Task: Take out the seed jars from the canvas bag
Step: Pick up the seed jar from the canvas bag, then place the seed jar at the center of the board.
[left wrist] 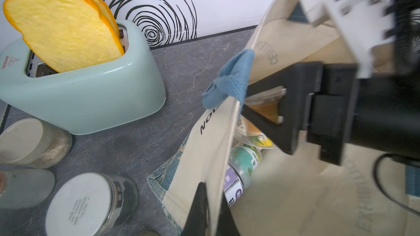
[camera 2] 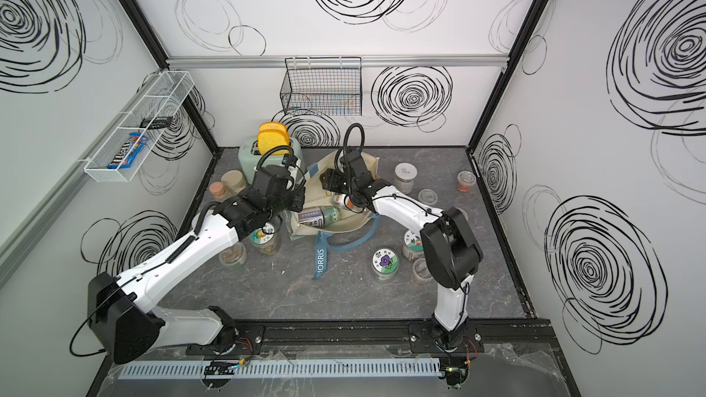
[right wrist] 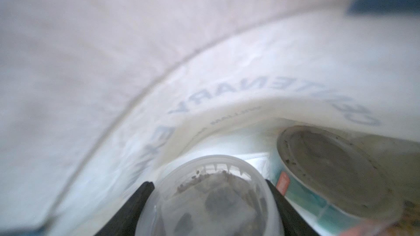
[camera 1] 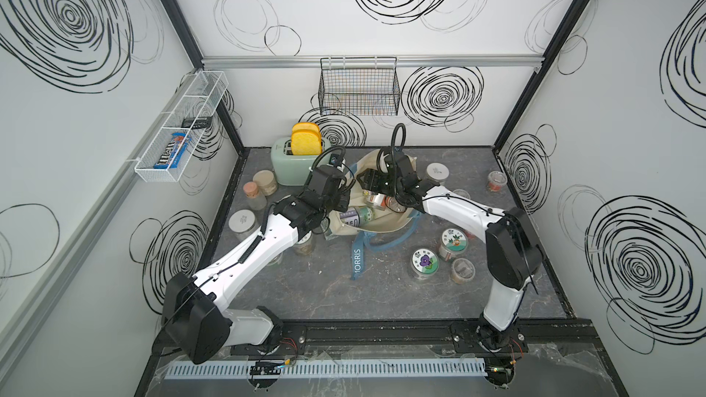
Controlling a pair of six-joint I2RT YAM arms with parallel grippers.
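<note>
The cream canvas bag lies open at mid-table, its "MORRIS" strap trailing forward. My left gripper is shut on the bag's rim, with fabric pinched between its fingers. My right gripper reaches inside the bag and is shut on a clear-lidded seed jar with brown contents. More seed jars lie inside the bag, one with a green and purple label and one beside the held jar. Others stand out on the table.
A mint toaster with two toast slices stands behind the left wrist, two frosted jars beside it. A black wire basket hangs on the back wall and a white wire shelf on the left wall. Seed jars dot the right side.
</note>
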